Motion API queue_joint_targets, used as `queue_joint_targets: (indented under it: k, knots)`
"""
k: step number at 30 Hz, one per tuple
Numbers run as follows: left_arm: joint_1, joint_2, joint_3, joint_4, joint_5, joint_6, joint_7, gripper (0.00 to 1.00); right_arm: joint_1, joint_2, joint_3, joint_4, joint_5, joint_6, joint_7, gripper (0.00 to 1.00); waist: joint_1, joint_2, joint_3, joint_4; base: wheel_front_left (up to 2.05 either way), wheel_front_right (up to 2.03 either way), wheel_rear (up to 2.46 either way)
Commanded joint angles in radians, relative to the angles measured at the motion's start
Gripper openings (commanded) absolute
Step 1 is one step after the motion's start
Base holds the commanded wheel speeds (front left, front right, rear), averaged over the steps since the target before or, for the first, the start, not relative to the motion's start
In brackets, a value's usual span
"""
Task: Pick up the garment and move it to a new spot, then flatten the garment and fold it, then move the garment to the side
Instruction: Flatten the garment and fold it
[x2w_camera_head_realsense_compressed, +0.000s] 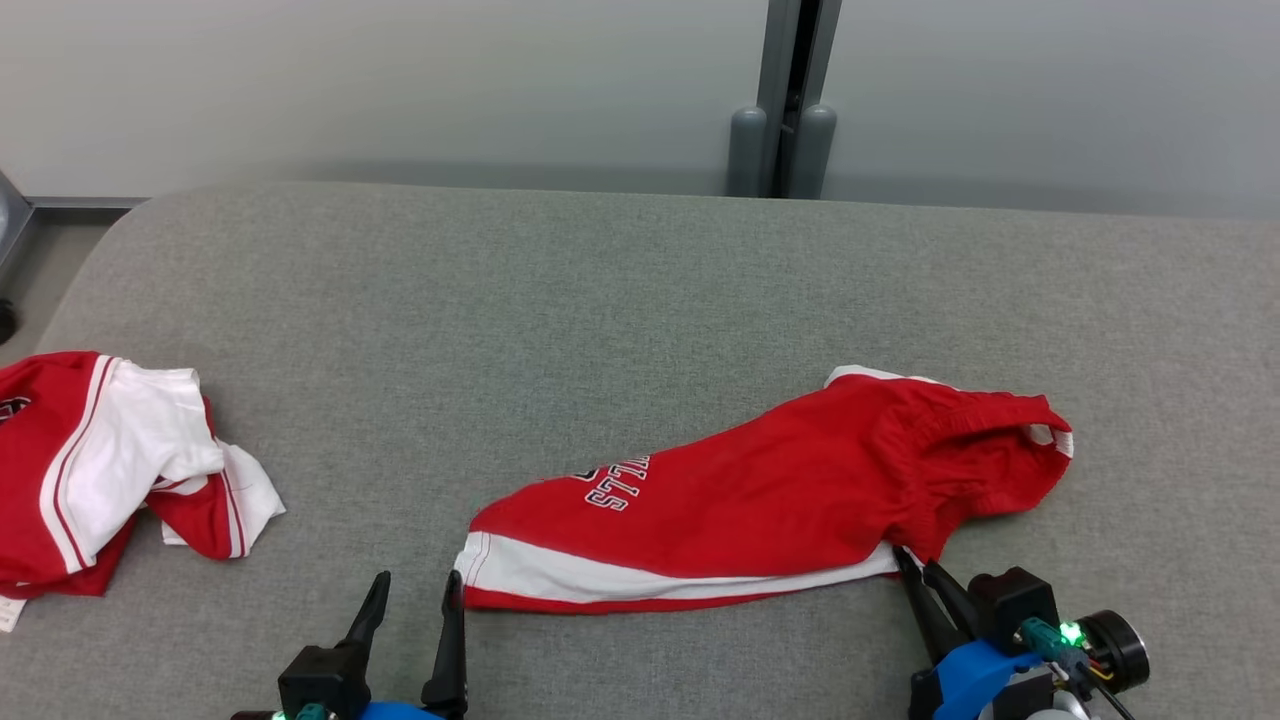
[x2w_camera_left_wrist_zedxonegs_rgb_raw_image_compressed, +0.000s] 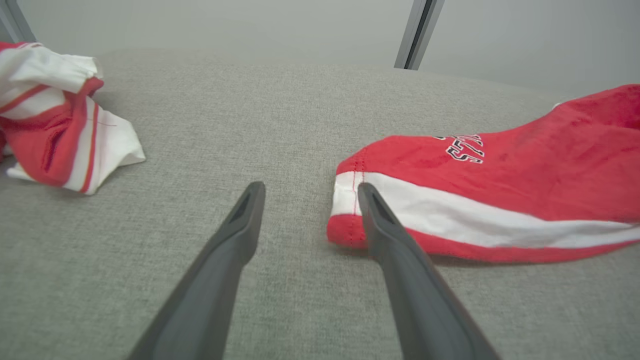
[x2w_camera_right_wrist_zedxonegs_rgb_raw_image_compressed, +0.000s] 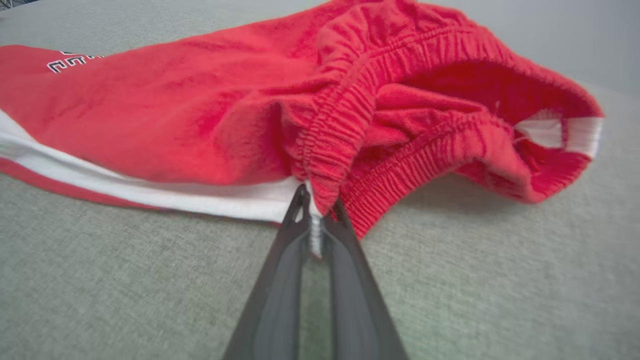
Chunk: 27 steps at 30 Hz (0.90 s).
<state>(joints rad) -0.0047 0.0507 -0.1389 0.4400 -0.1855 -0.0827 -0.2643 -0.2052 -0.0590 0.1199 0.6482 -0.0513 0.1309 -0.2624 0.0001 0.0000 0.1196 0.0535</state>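
Right wrist view puts the right gripper at bottom centre, its two dark fingers pressed together on the garment, a pair of red shorts by the look; they pinch a fold of the gathered waistband where it meets the white stripe; a sliver of white cloth shows between the fingers just below their tips; the waistband opens out toward the upper right of that frame, crumpled and standing a little off the surface. From the head view the same pinch sits at the lower right, on the near edge of the garment; the garment lies stretched across the lower middle of the frame, leg end to the left, waist end to the right, white stripe along the near edge and black-and-white lettering near the centre. At the lower left of the head view stands the left gripper, fingers apart and nothing between them; the finger nearer the garment has its tip right at the hem corner of the leg end, and I cannot tell whether it touches the cloth. Everything rests on the grey fabric-covered table; a second garment, red and white and bunched up, lies at the far left edge, well apart from the first; behind the table runs a pale wall with a grey post at upper centre-right.
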Motion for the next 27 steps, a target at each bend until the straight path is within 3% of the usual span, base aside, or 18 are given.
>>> queue_joint_targets:
  k: [1,13,27]
  knots:
    - [-0.015,0.0,0.005,-0.005,-0.005,0.002,0.0,1.0,0.013,-0.01,-0.005,-0.011,0.006,0.0,-0.003,0.0,-0.0001,0.0,0.0,-0.005,0.0,0.0,0.0]
    - [-0.072,0.0,-0.063,0.08,-0.07,-0.04,0.0,1.0,0.019,-0.027,-0.022,-0.049,0.016,0.0,-0.003,0.0,-0.0001,0.0,0.018,-0.045,0.0,0.0,0.0]
    - [-0.057,0.0,-0.205,0.136,-0.164,-0.048,0.0,1.0,0.032,-0.013,-0.039,-0.038,0.012,0.0,-0.003,0.0,-0.0001,0.0,0.004,-0.03,0.0,0.0,0.0]
